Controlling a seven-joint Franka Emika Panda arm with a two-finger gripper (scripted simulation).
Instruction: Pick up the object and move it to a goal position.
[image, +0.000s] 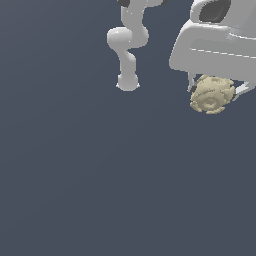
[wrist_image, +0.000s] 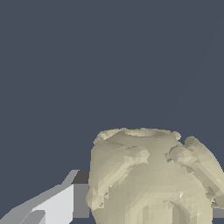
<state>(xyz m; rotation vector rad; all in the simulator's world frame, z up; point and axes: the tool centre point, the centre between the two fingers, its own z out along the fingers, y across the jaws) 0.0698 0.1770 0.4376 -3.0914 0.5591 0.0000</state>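
The gripper is clamped on the knobbly object — at about two o'clock in the exterior view, aloft below the white hand — and, by my judgement, its lumpy surface could slip from the fingers if jolted.

You see the object, a pale beige-yellow, knobbly, roundish lump, held between the fingers, at the exterior view's upper right.
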